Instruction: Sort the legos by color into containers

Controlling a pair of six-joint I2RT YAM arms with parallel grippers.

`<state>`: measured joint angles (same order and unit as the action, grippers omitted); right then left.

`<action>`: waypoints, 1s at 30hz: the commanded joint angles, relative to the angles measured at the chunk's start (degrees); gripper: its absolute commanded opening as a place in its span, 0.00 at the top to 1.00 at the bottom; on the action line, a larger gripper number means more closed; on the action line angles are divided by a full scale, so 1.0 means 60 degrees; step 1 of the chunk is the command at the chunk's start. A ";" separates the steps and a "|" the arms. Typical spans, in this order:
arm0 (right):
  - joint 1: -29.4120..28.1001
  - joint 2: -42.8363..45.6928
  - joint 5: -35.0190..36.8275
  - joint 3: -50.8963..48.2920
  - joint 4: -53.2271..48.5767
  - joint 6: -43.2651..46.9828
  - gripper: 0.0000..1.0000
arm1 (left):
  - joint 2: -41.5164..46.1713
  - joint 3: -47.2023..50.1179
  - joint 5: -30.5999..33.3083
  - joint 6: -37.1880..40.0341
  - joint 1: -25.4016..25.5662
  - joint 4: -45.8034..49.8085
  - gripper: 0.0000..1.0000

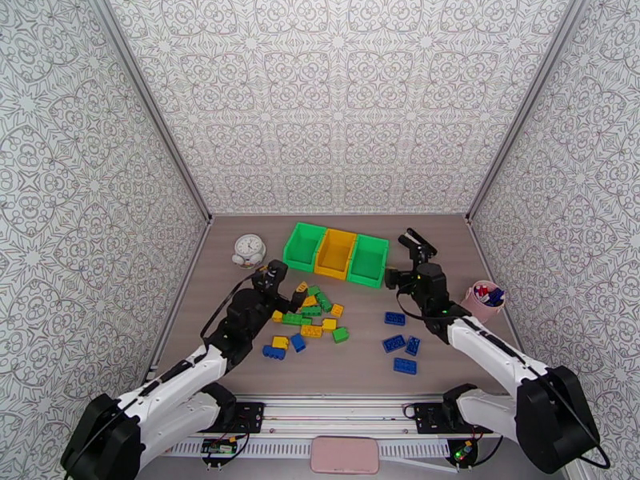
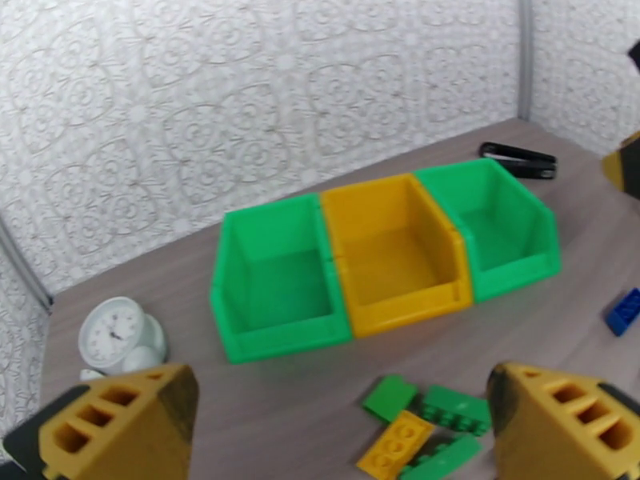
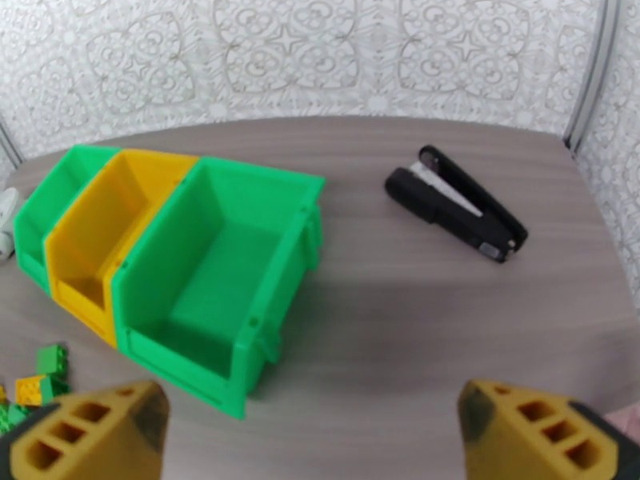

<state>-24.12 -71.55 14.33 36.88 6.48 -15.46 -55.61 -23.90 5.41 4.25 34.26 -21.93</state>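
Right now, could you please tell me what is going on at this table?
Two robot arms are set to sort legos by colour, and nothing is sorted yet. The three joined containers, two green and one yellow, are empty. A mixed pile of yellow, green and blue bricks lies before the left arm, and four blue ones lie nearer the right arm. The left end effector hovers open above the pile; the right end effector is open and empty near the right-hand green container.
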 commanded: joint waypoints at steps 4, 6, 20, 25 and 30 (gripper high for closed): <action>-0.1051 -0.1864 0.1293 0.1243 -0.0747 -0.1721 0.05 | -0.0057 0.0158 -0.0366 -0.0586 0.1159 0.0301 0.00; -0.1121 -0.2415 0.1461 0.1589 -0.0834 -0.2146 0.08 | -0.0209 0.0226 -0.0423 -0.0607 0.1447 0.0177 0.01; -0.1030 -0.4830 0.1476 0.3172 -0.0967 -0.3115 0.51 | -0.0999 0.0168 -0.0534 -0.0475 0.2051 0.0006 0.00; -0.1021 -0.5170 0.1662 0.3359 -0.1020 -0.3249 0.62 | -0.0851 0.0170 -0.0721 -0.0405 0.2066 0.0345 0.00; -0.1020 -0.5228 0.1930 0.3460 -0.0985 -0.3117 0.73 | -0.0718 0.0266 -0.0666 -0.0446 0.2055 0.0367 0.00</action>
<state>-30.37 -102.15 23.81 55.35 0.93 -34.30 -60.84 -23.29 2.57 1.52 46.09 -20.95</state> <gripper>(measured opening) 0.278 0.996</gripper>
